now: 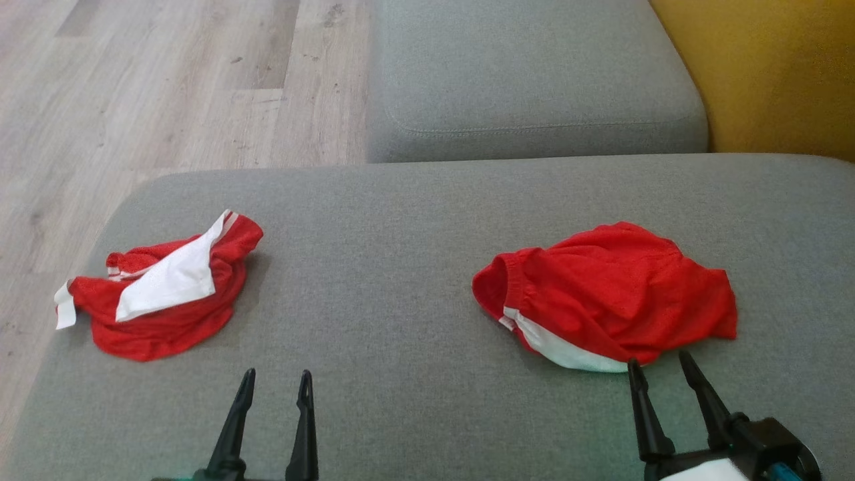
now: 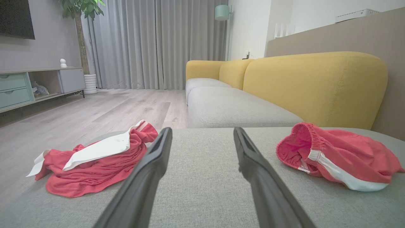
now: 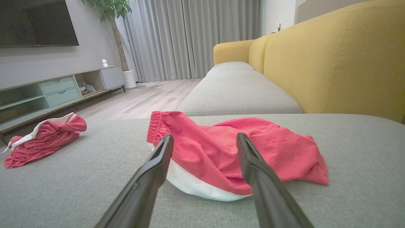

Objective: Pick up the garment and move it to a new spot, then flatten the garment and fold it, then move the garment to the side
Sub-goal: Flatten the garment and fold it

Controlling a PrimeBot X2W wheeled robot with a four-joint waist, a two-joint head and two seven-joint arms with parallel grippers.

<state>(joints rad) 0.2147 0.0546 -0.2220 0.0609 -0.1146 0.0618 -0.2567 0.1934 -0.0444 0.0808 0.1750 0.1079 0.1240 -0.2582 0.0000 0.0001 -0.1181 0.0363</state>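
At the near edge of the cushion, the left gripper is hovering with its fingers spread apart and holding nothing, over bare fabric between the two garments. The right gripper is also standing wide apart and empty, its tips pointing at the near white hem of the right garment. Whether they are touching the cloth cannot be told.

That right garment is lying in a rumpled heap on the right half of the cushion, with its waistband turned toward the middle. The left garment is lying bunched on the left half, well apart from the other, and a white strip of it is reaching the left edge. Beyond the far edge, a second cushion, the floor and a yellow backrest are showing.

The first step, the pick-up, seems not yet begun, since neither garment is being gripped. The right garment looks the likelier target because the right gripper is lined up on it. The next move is probably calling for the left gripper to go right, toward that garment. One finger would need to slide under the hem before closing on a fold, pinching cloth rather than cushion.
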